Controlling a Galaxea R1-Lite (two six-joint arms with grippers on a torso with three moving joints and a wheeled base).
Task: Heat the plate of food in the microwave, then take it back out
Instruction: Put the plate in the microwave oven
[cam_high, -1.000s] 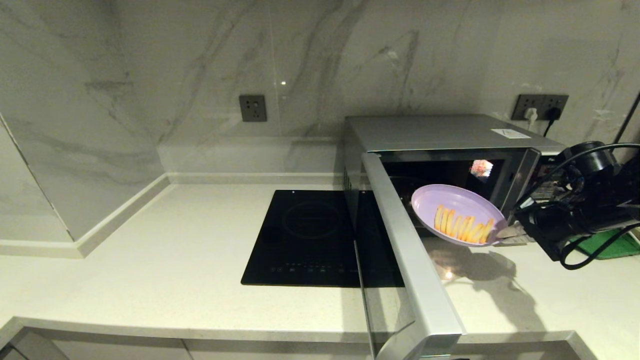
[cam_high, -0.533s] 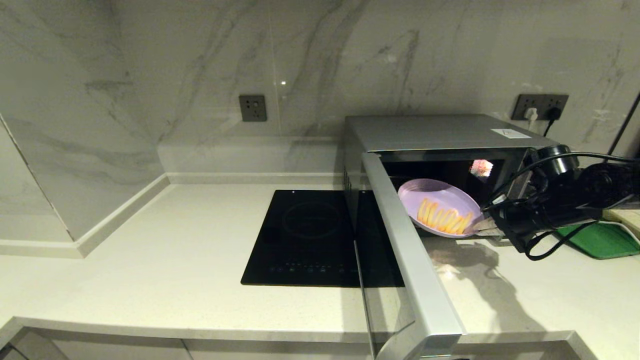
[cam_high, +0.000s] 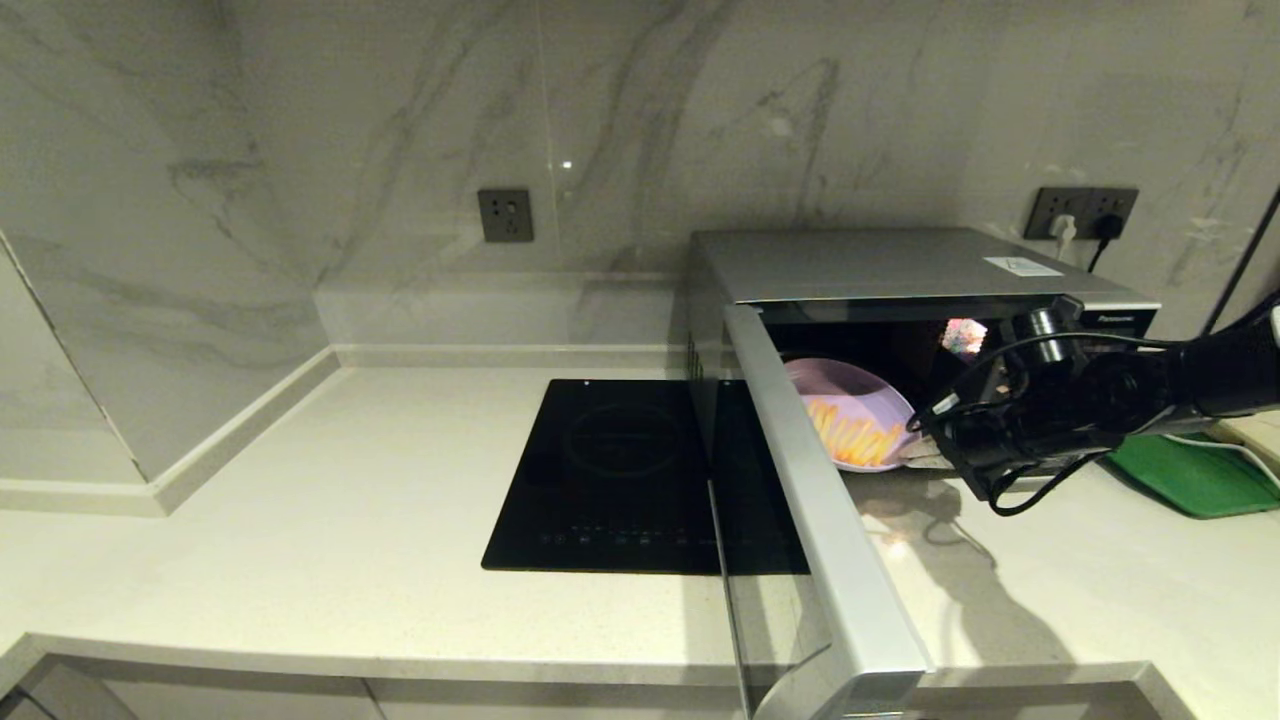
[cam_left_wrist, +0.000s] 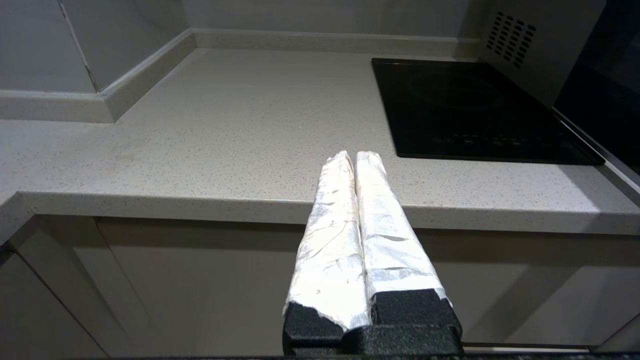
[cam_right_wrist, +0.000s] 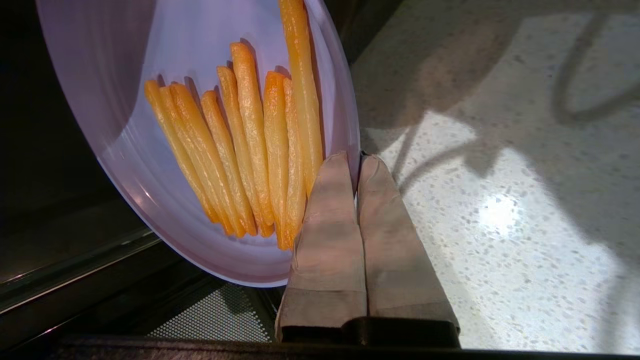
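I see the plate (cam_high: 850, 405) as round, shallow and lavender, with a row of yellow-orange fries (cam_high: 852, 441) lying side by side on it. It sits partway inside the open mouth of the microwave (cam_high: 880, 265), held off the floor of the cavity, tilted. My right gripper (cam_high: 915, 455) has its jaws clamped on the plate's near rim, one finger above and one below. The microwave door (cam_high: 820, 520) swings out toward me, blocking part of the plate in the head view.

The right wrist view shows what the head view can't: the fingers (cam_right_wrist: 330, 235) pinching the rim right beside the fries, and the speckled counter (cam_right_wrist: 500, 210) below. The fries run lengthwise roughly along the gripper's line, pointing into the cavity.

The left wrist view shows my left gripper (cam_left_wrist: 355, 160) parked in front of the counter edge, jaws pressed together, holding nothing, with the black cooktop (cam_left_wrist: 470, 110) beyond.
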